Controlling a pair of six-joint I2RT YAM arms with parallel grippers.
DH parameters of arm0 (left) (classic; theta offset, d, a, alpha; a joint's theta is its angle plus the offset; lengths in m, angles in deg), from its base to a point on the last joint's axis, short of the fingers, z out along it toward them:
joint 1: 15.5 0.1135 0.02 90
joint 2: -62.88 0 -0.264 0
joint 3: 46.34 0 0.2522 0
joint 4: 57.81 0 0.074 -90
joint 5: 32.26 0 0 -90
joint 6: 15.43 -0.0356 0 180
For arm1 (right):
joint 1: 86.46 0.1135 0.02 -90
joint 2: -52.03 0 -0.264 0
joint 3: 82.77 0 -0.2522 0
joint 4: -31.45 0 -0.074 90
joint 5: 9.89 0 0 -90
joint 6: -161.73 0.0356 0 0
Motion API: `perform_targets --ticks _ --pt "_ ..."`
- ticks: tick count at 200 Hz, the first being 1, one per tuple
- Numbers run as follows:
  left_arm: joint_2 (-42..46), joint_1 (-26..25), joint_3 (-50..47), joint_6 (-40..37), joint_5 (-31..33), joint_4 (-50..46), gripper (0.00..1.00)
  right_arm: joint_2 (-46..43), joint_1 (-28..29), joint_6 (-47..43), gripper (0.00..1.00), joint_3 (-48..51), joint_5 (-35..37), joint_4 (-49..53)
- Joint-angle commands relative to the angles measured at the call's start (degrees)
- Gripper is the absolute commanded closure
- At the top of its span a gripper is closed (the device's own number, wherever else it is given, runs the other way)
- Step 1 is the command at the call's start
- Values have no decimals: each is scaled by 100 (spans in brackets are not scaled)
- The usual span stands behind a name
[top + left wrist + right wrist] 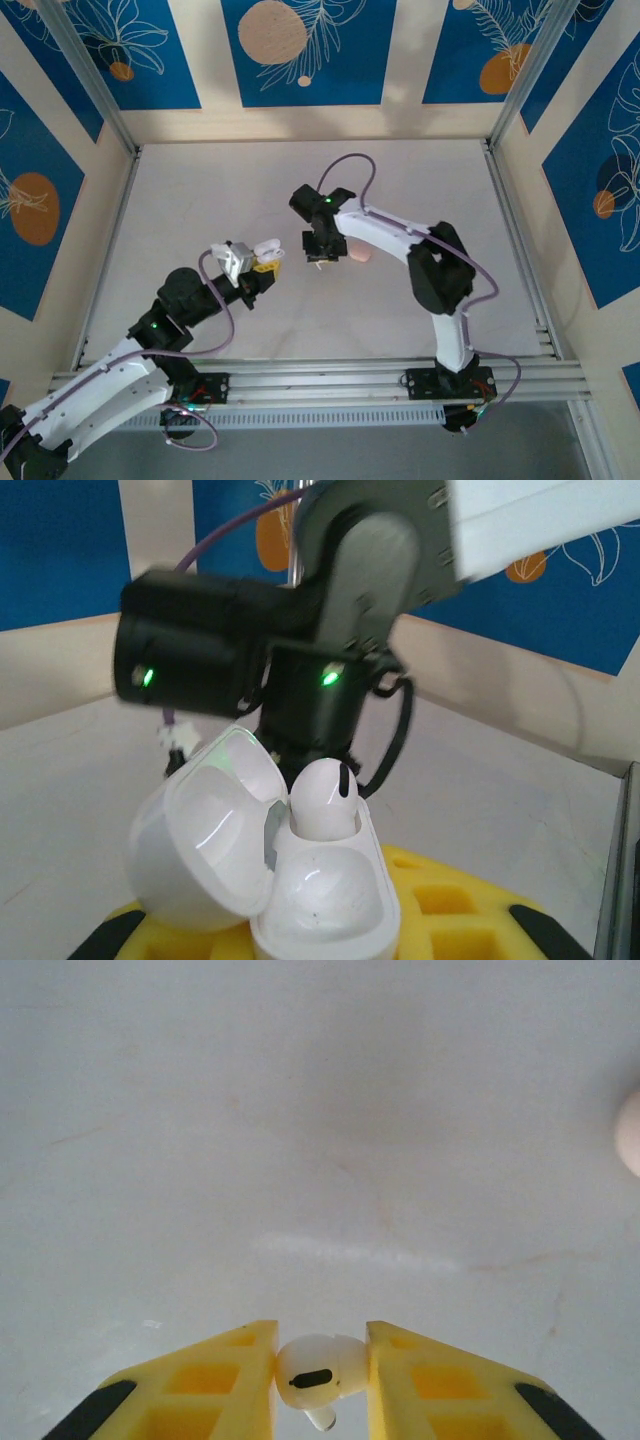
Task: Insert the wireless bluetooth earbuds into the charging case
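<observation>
The white charging case (320,900) stands with its lid (200,840) swung open to the left, and my left gripper (320,935) is shut on its base between yellow fingers (455,905). One white earbud (323,798) sits in the far socket; the near socket is empty. In the top view the case (268,247) is held above the table's middle by the left gripper (260,264). My right gripper (320,1345) is shut on a second white earbud (318,1372), stem pointing down, above bare table. From above, the right gripper (320,258) hangs just right of the case.
A pale pink rounded object (361,254) lies on the white table (200,200) beside the right arm, and its edge also shows in the right wrist view (631,1145). Walls enclose the table on three sides. The right arm's wrist (300,650) looms close behind the open case.
</observation>
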Motion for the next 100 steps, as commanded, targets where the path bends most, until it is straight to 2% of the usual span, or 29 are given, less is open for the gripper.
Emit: perform_targets --ticks 1,30,100 --pt "-176 -56 201 166 -230 518 88 -671 -48 299 73 468 123 -295" --pt "-540 -56 174 351 -455 1002 88 -1506 -124 454 73 1071 181 -569" --pt "-1398 -265 385 493 -477 1475 89 -3292 -401 733 73 2065 114 -1019"
